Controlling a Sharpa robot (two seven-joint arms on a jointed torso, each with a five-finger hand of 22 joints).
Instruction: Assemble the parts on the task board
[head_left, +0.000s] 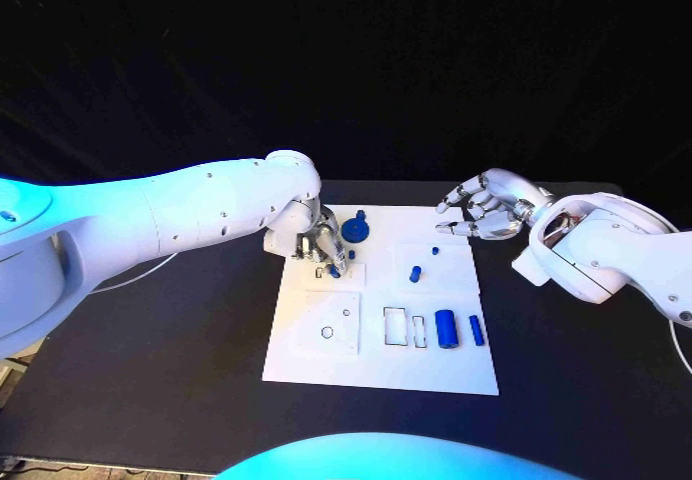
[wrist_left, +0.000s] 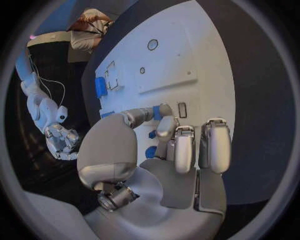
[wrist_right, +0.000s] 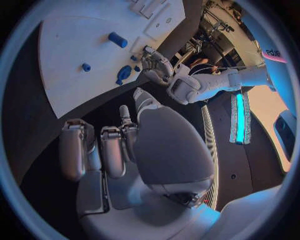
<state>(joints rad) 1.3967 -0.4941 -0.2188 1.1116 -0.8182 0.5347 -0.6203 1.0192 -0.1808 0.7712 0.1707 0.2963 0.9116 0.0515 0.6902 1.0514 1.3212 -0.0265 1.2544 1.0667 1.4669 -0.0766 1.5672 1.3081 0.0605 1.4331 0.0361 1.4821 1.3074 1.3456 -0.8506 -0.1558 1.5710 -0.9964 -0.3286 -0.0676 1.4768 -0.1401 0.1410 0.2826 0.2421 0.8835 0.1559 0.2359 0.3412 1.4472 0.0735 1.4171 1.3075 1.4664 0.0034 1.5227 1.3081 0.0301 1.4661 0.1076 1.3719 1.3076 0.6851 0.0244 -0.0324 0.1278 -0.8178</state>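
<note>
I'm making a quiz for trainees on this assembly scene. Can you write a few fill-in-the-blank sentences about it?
1. The left robot hand pinches a small ____ part over the board.
2. The right robot hand holds ____.
3. The board's colour is ____.
4. The right robot hand hovers near the board's ____ edge, over the table.

Missing words: blue; nothing; white; right
</note>
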